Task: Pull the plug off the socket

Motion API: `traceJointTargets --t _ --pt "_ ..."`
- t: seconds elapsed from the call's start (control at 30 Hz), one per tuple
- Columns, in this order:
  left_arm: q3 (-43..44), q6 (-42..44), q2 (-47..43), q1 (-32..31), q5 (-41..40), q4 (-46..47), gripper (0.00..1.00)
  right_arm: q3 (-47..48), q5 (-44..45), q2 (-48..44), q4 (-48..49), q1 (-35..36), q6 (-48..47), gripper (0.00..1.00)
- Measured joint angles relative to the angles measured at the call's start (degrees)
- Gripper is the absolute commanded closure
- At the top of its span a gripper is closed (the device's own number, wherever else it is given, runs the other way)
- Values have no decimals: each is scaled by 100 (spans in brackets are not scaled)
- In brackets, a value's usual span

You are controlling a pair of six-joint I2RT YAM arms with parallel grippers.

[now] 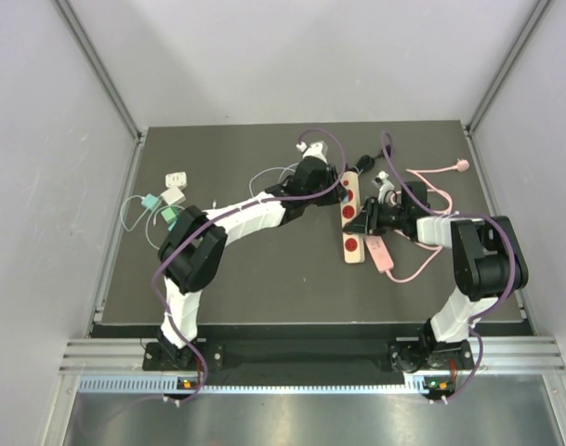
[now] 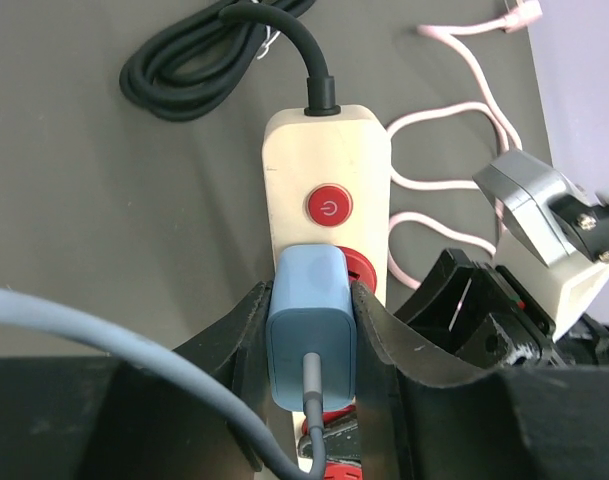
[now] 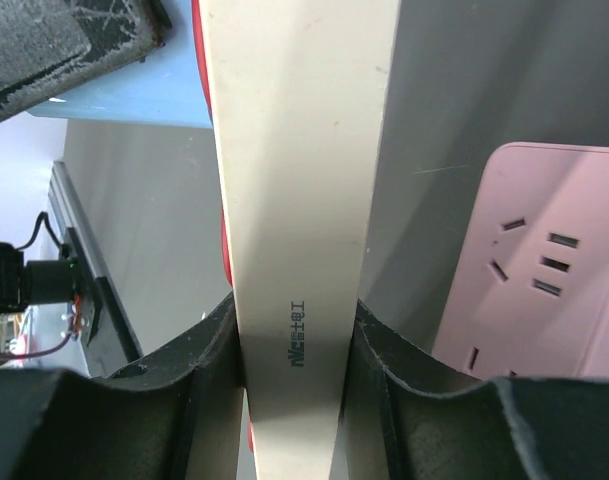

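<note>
While the left gripper [image 2: 312, 345] clenches its two black fingers on the flat sides of the blue plug [image 2: 310, 300], the right gripper [image 3: 296, 340] is clamped across the narrow cream body of the power strip [image 3: 294, 150], one finger on the socketed face, the other on the underside.

The plug stands on a red socket [image 2: 362, 272] just below the strip's round red power button [image 2: 328, 207]. Whether its pins are fully home cannot be told. In the top view the two grippers sit close together over the strip, the left one [image 1: 343, 190] towards the far end, the right one [image 1: 359, 223] coming in from the side.

A pink power strip [image 3: 544, 270] lies just beside the cream one on the right gripper's side, near that gripper's outer finger. A pink cable [image 2: 454, 120] loops past it, and a coiled black cord [image 2: 184, 70] leaves the strip's far end.

The plug is a pale blue, rounded block with a grey lead [image 2: 313, 410] coming out of its top, running back between the fingers.

White adapters [image 1: 176, 181] and a teal one [image 1: 171, 216] lie well apart at the left side of the dark table [image 1: 264, 288]. The strip rests near the table's middle, with bare surface towards the near edge and the left, and grey walls on three sides.
</note>
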Motion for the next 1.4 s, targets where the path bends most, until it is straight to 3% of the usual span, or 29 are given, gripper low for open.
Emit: traceJointTargets --t 0.3,0.6,0.77,0.93,1.13,1.4 --pt "39 155 -146 -17 0 -251 100 -4 -42 -111 -13 4 -7 100" --pt "1624 793 280 -815 -1965 -1749 100 -11 404 -522 -33 17 -96 100" --pt "1696 1025 326 -929 -2214 -1827 100 -11 463 -535 -146 33 -140 100" --pt "1040 1104 -35 -726 -1394 -1340 100 -15 402 -535 -315 66 -179 100" --pt "-260 977 -1123 120 629 -994 100 -31 520 -479 -262 -186 -85 100" --pt "-382 1016 -1589 186 796 -1113 100 -46 793 -479 -181 -262 20 100"
